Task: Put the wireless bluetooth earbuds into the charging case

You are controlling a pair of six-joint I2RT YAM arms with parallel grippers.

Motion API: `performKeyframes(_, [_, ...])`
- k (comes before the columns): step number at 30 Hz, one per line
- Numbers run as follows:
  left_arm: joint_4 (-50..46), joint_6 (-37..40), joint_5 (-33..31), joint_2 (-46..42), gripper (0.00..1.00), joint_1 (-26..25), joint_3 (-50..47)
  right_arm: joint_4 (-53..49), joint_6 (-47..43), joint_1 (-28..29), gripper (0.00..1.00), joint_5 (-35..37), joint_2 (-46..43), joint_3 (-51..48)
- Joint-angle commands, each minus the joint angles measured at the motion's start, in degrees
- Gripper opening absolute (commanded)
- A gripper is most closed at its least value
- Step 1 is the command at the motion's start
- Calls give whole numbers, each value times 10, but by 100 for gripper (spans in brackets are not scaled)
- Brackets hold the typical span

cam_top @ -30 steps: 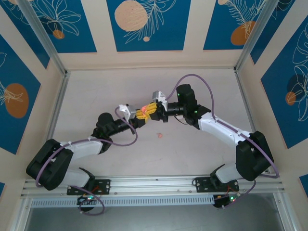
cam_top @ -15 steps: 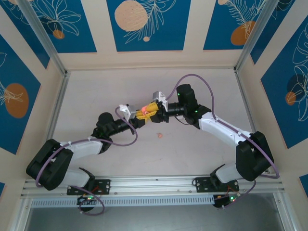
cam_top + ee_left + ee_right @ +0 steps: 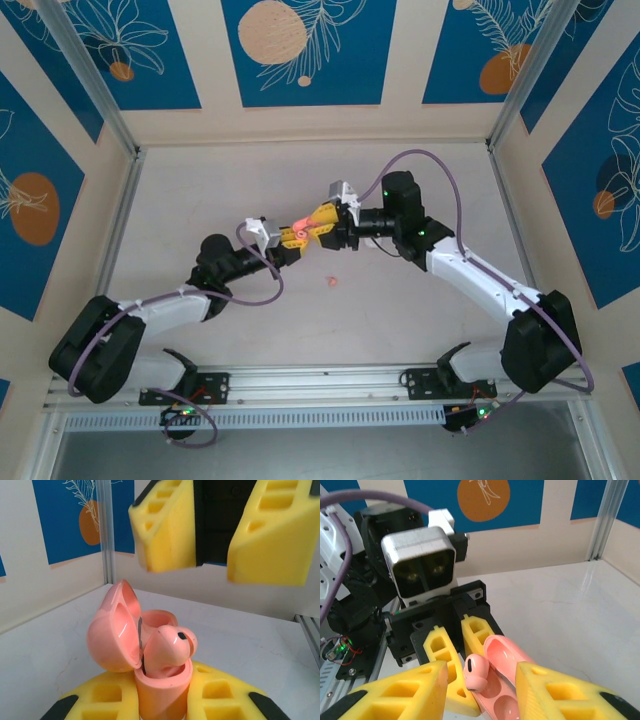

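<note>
Left gripper [image 3: 162,705] clamped on charging case [image 3: 161,682]; lid open, one earbud [image 3: 167,647] sitting inside. Right gripper [image 3: 212,527] just beside case, fingers parted, empty. Second earbud [image 3: 331,281] loose on table [image 3: 200,190], near case.

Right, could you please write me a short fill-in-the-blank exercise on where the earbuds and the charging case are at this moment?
1. The left gripper holds the charging case with its lid ___.
2. One earbud rests inside the ___.
3. The other earbud lies on the ___.
4. Above the case, the jaws of the right gripper hold ___.

Missing words: open; case; table; nothing.
</note>
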Motion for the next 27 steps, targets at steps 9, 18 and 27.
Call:
performKeyframes(9, [-43, 51, 3, -21, 16, 1, 6, -73, 141, 4, 35, -5, -30, 26])
performKeyframes(18, [-70, 61, -2, -40, 16, 0, 4, -110, 224, 35, 28, 28, -1, 32])
performKeyframes(27, [-68, 59, -5, -41, 16, 0, 5, -106, 224, 43, 23, 32, 16, 36])
